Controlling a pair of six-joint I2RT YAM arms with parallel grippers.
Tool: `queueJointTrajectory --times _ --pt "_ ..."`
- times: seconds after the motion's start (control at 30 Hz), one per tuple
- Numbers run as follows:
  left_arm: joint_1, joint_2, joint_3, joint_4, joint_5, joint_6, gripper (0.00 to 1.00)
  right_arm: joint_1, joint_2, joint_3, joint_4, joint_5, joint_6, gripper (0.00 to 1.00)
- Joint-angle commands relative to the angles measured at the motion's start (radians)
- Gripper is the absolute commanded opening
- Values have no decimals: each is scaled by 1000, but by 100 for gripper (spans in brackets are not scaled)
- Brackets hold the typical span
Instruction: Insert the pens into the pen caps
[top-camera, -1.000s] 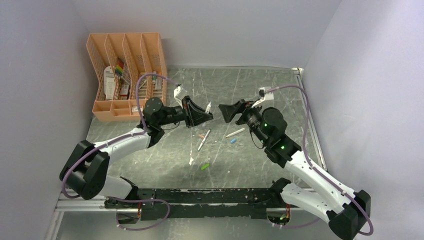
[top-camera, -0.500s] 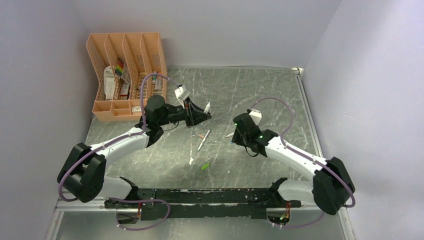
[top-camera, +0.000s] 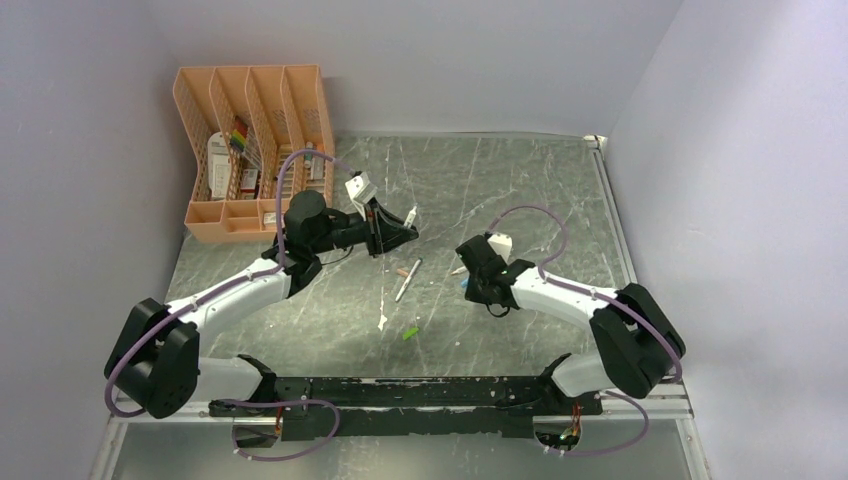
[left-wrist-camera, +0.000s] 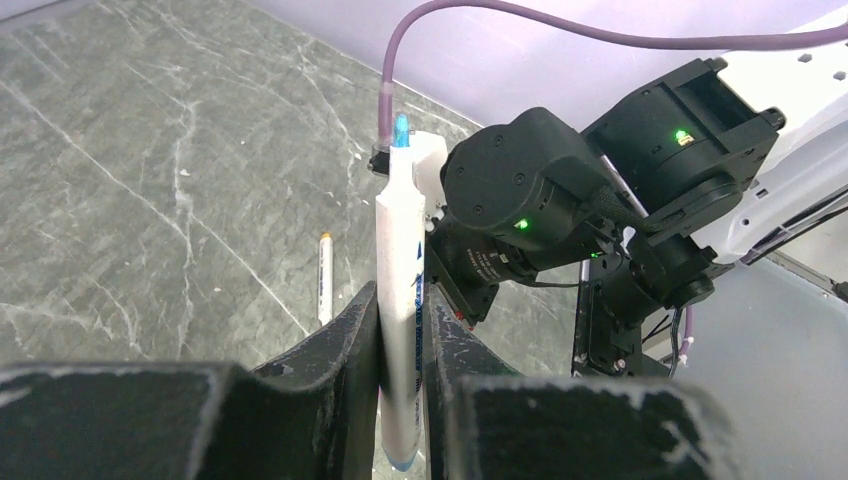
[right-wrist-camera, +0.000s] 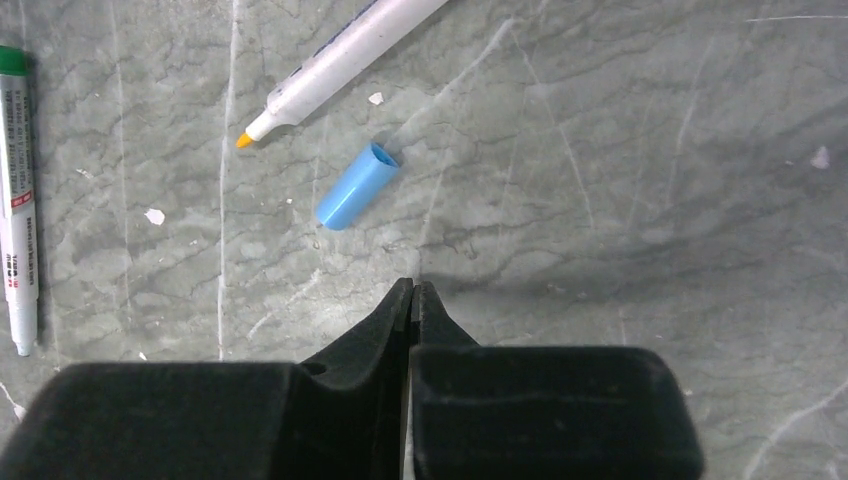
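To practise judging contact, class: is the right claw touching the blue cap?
Apart. The right wrist view shows a strip of table between the shut right claw and the blue cap.

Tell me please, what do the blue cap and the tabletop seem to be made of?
The blue cap: likely moulded plastic, smooth and a little glossy, with even colour and a hollow open end. The tabletop: grey-green stone or a stone-print laminate, with pale veins; which one cannot be told.
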Motion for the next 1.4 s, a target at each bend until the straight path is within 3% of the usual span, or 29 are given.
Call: queueJointTrajectory --times 0.0,0.9,1.1,1.23,1.37 --pt "5 -9 15 -12 -20 21 7 0 34 -19 74 -23 -6 0" --pt "5 -21 9 -79 -64 56 7 -59 215 69 184 -34 -97 0" --pt "5 -16 10 -73 -64 56 7 -56 104 84 187 -75 -140 2" --pt "6 -9 8 -57 -54 45 7 -57 16 86 177 -63 -205 16" --pt "6 -1 8 -40 -45 31 7 -58 32 91 142 -33 -286 52"
